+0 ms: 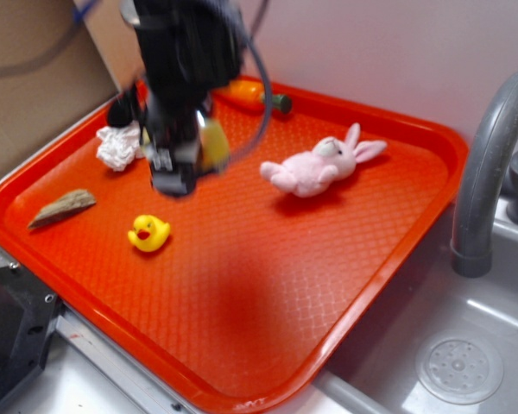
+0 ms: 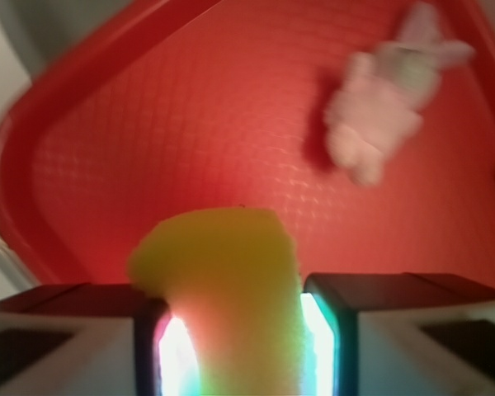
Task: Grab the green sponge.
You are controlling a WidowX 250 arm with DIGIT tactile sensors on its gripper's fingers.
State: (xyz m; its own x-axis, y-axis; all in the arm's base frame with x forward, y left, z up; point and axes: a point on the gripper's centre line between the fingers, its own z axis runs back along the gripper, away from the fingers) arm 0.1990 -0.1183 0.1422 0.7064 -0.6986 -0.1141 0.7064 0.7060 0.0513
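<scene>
In the wrist view the green sponge [image 2: 231, 289], showing as a yellow foam block, is pinched between my two fingers and sticks out past them above the red tray [image 2: 148, 132]. My gripper [image 2: 235, 346] is shut on it. In the exterior view my gripper [image 1: 180, 168] hangs above the tray's back left part, blurred, with the yellow sponge [image 1: 214, 145] showing at its right side. The sponge's dark green face is not visible.
On the red tray [image 1: 268, 293] lie a small yellow duck [image 1: 148, 233], a pink plush rabbit [image 1: 321, 166], a white crumpled cloth [image 1: 118, 147], a grey-brown wedge [image 1: 62, 208] and an orange carrot toy [image 1: 257, 95]. A grey faucet [image 1: 488, 164] and sink stand to the right.
</scene>
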